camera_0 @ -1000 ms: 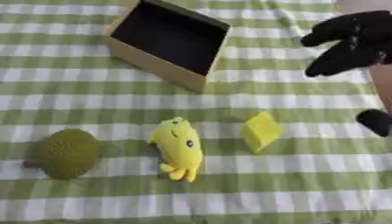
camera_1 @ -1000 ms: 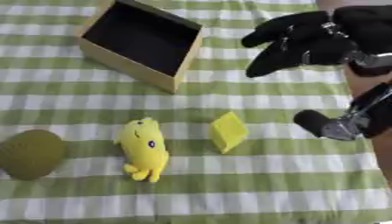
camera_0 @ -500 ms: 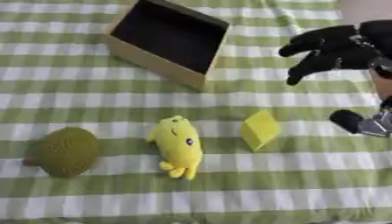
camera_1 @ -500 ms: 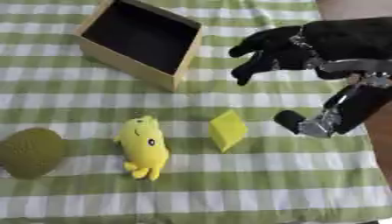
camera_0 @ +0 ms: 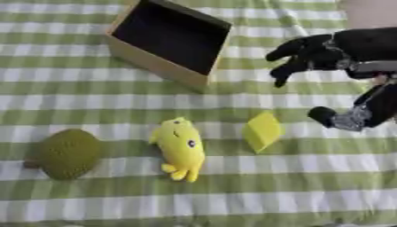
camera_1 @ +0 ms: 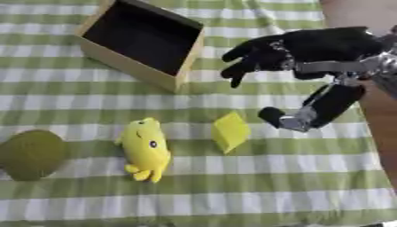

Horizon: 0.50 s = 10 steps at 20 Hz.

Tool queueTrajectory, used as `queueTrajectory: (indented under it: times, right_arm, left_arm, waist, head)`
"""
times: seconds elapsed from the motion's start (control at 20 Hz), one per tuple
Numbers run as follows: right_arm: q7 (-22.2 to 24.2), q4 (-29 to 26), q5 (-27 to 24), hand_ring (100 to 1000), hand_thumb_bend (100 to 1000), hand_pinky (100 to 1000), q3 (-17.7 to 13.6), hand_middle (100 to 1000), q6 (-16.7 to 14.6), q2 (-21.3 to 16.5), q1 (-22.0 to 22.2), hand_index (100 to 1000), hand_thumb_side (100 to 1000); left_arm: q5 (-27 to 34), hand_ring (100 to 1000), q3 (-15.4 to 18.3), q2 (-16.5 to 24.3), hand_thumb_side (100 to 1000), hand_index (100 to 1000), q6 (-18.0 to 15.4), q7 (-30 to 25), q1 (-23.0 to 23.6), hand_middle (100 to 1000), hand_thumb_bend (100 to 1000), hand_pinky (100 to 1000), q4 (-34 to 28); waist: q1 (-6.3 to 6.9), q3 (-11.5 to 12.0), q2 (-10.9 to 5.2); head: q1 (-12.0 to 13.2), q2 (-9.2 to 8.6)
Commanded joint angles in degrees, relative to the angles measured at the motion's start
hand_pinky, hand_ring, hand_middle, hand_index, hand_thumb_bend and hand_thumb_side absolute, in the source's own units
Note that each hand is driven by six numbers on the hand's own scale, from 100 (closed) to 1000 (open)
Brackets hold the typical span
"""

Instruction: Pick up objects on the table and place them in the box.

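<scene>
While its fingers hang loosely spread and hold nothing, the robot's right hand (camera_1: 267, 55) hovers above the green-checked tablecloth (camera_1: 325, 177), just right of the open cardboard box (camera_1: 139, 42). Below lie a yellow block (camera_1: 230, 131), a yellow plush toy (camera_1: 145, 149) and a green durian-like fruit (camera_1: 31, 154).

A staged tabletop is showing here, more a robot test bench than a lived-in home. A green-and-white checked cloth (camera_0: 93, 208) is covering the whole surface, and toy-like props are lying spread across it beside an open cardboard box (camera_0: 159, 71). Only a strip of brownish floor (camera_1: 372, 111) is peeking in at right.
</scene>
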Motion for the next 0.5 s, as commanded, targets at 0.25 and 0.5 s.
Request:
queueTrajectory:
  times: [0.25, 0.5]
  right_arm:
    - [15.90, 1.82, 0.03, 1000, 100, 1000, -1.07, 785, -11.21, 1.45, -0.34, 1000, 394]
    - [16.67, 2.74, 0.22, 1000, 100, 1000, -1.38, 786, -10.40, 2.45, 0.06, 1000, 406]
  left_arm:
    - [0.16, 782, 0.13, 0.55, 577, 823, 0.34, -0.23, -0.39, 717, 100, 689, -0.86]
    - [0.22, 783, 0.05, 0.48, 577, 822, 0.52, -0.35, -0.32, 716, 100, 689, -0.86]
  waist:
    - [-0.25, 0.09, -2.10]
    - [-0.27, 0.11, -2.12]
  head:
    - [-0.13, 0.19]
    - [-0.12, 0.21]
